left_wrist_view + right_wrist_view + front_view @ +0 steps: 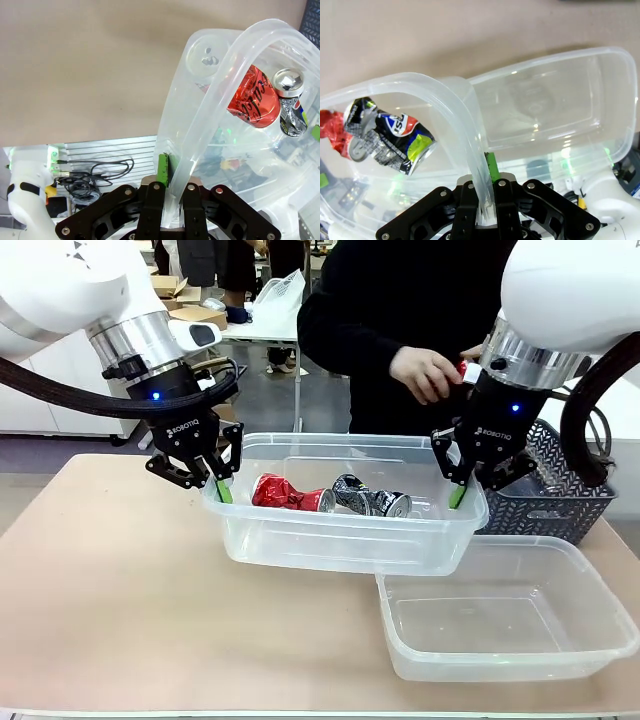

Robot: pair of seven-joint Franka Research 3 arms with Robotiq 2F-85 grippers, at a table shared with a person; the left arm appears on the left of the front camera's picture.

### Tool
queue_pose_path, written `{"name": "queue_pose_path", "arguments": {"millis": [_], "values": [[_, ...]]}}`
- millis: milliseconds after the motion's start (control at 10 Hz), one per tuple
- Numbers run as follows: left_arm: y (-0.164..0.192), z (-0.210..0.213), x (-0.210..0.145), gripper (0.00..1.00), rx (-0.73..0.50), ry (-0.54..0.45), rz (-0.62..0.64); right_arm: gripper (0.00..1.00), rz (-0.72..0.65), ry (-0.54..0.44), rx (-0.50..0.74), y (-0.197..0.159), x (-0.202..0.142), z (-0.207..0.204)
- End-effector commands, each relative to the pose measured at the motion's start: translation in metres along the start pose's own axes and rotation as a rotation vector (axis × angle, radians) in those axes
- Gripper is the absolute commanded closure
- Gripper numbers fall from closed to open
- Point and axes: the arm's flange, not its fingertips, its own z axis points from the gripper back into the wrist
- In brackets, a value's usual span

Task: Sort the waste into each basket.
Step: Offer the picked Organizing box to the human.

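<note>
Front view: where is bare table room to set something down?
The tan table is bare left of the clear plastic tub holding crushed cans. The right side is crowded: an empty clear tub beside a dark blue lattice basket.

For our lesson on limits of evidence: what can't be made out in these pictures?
1. What the person's hand holds: front view, red glimpse behind the right arm.
2. Contents of the dark blue basket: front view, right gripper blocks it.
3. Number of cans in the held tub: front view, they overlap.
</note>
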Motion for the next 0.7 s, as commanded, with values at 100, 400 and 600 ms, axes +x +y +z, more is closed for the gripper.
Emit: {"name": "queue_pose_path", "arguments": {"millis": [100,400,600], "values": [[0.0023,0.0044,0.0013,0.95,-0.028,-0.002,0.023,0.96,-0.014,-0.003,0.002,-0.0009,0.0009,0.0044],[0.0023,0.0044,0.0013,0.95,-0.028,-0.002,0.023,0.96,-0.014,-0.003,0.002,-0.0009,0.0009,0.0044],[0.0023,0.0044,0.0013,0.95,-0.028,-0.002,0.023,0.96,-0.014,-0.003,0.002,-0.0009,0.0009,0.0044]]}}
